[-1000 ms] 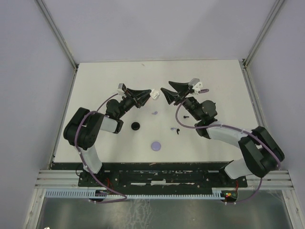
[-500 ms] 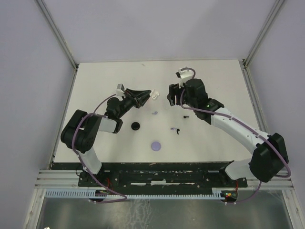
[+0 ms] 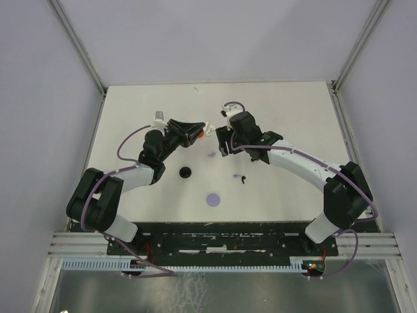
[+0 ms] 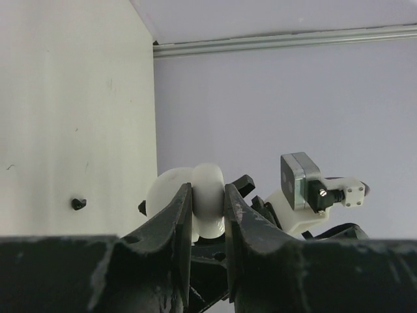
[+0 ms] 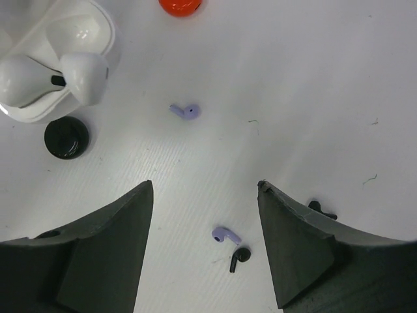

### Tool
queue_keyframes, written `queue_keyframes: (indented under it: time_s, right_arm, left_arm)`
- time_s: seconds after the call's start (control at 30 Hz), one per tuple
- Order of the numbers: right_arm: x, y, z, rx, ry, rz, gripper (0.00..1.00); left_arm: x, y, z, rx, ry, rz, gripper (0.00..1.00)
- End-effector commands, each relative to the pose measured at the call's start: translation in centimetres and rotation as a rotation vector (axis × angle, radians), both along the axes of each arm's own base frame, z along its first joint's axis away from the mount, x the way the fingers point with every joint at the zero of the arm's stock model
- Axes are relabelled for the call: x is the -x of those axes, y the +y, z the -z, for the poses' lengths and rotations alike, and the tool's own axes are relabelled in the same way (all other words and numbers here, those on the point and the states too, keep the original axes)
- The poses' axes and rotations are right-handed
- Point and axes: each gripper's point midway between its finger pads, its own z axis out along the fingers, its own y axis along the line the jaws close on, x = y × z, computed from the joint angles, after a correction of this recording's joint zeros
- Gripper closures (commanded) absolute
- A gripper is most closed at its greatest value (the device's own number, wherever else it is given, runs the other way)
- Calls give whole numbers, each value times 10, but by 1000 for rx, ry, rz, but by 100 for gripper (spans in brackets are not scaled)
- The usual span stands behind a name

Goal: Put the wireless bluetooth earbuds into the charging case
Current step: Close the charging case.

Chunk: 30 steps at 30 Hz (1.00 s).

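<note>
Jaws first: the left jaws are pinched almost shut on the white charging case [image 4: 208, 205], one on each side of it. The case looks open, with two rounded white halves showing. The right jaws are spread wide, with nothing between them and touching nothing. They hover over the worktop [image 3: 293, 117] just beside the case. The loose earbuds lie on the worktop, and two white ones sit in the case. One lavender earbud [image 5: 186, 111] is near the case. A second lavender earbud [image 5: 225, 235] lies just beside a black earbud [image 5: 238, 257]. Another black earbud [image 5: 322, 208] is half hidden behind the right-hand jaw. A black disc [image 5: 66, 137] sits close by the case, a red disc [image 5: 180, 5] is at the wrist view's top edge, and a lavender disc [image 3: 213, 199] lies nearer the arm bases.
</note>
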Motion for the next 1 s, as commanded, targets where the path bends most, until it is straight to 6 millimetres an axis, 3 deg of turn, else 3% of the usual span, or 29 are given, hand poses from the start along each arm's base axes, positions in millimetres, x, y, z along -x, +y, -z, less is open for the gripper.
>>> queue_keyframes:
  time_s: [0.0,0.47,0.97]
  right_arm:
    - [-14,12,-29,-54,-61,30,27]
    - [-32,24,-35,-51,-78,41,26]
    - [-52,17,-38,-13,-109,92,26]
  left_arm:
    - [1,3,3,-73,-39,-26,97]
    - [8,-5,11,-75,-32,2,97]
    - [16,-3,12,-75,-29,4,97]
